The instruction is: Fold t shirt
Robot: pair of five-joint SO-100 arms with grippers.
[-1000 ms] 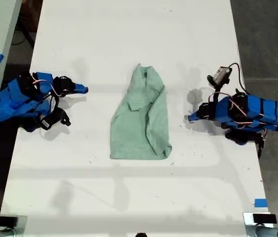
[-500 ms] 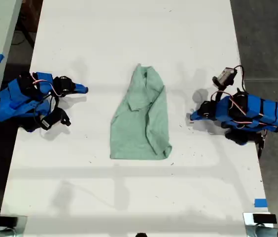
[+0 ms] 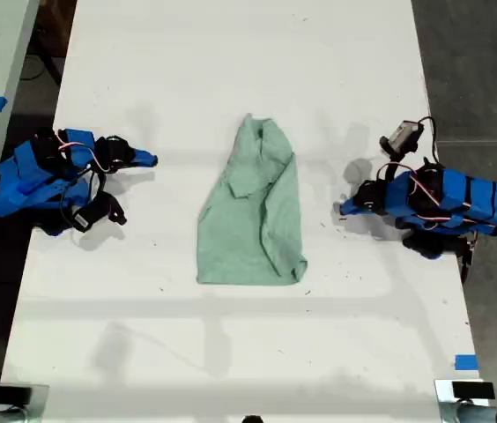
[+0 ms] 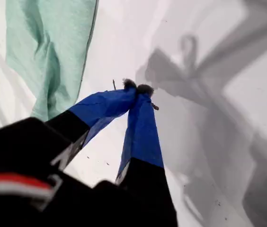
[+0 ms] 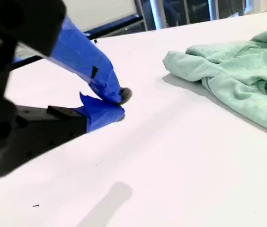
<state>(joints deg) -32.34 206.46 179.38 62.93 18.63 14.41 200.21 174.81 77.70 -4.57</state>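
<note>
With the first hand (image 4: 138,90) pressed together and the second hand (image 5: 120,105) nearly so, both empty over the counter (image 3: 231,53), the t shirt (image 3: 253,207) lay between them, beyond each hand's tips, so each would probably need to spread before pinching an edge.

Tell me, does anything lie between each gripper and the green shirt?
No. Only bare table separates my first gripper from the t shirt in the first wrist view, likewise my second gripper in the second wrist view.
</note>
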